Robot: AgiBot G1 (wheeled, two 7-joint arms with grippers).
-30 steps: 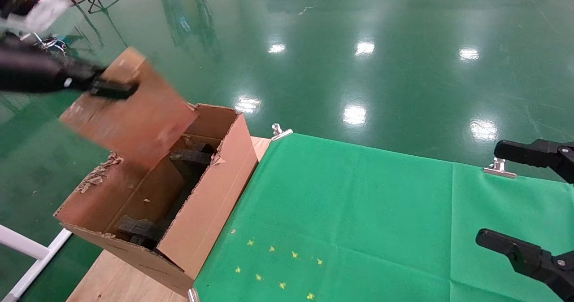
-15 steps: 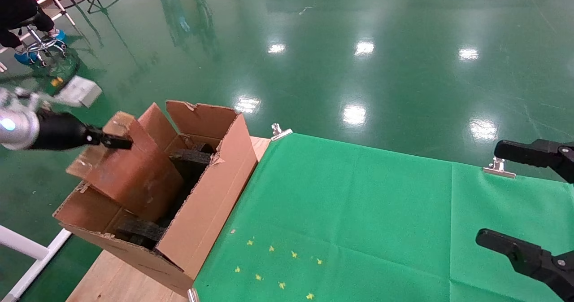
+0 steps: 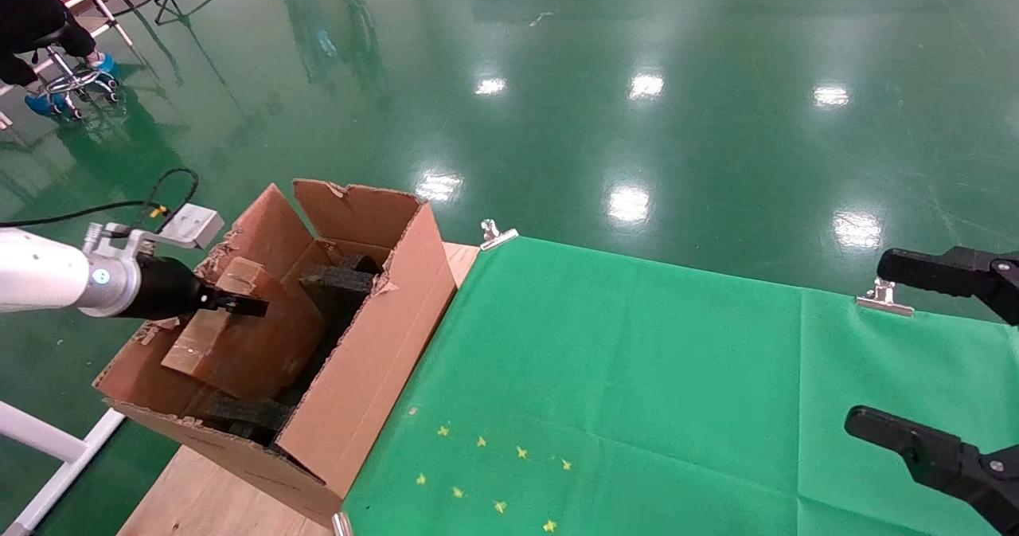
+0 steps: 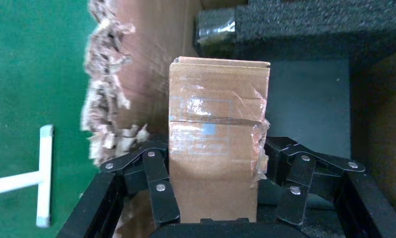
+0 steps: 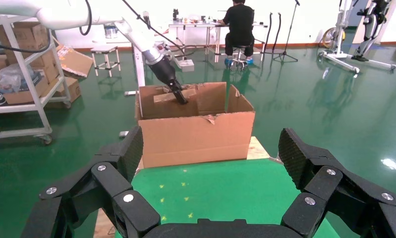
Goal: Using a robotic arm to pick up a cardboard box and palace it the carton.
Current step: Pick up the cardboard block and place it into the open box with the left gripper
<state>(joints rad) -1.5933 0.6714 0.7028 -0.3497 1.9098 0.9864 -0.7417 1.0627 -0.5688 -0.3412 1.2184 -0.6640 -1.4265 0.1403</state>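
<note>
The lower part of the cardboard box [image 3: 239,337] is hidden behind the carton [image 3: 358,377] wall and the foam pieces [image 3: 338,281], the left arm is cut off by the frame edge, and the right end effector [image 3: 939,361] shows fingers only, w/ the arm out of frame.

The carton [image 3: 374,361] stands at the table's left end, left of the green cloth [image 3: 637,377]. Inside it, the cardboard box [image 3: 239,337] lies tilted over foam pieces [image 3: 338,281], with the left gripper [image 3: 239,305] on it. The right gripper [image 3: 939,361] hangs over the cloth's right side
</note>
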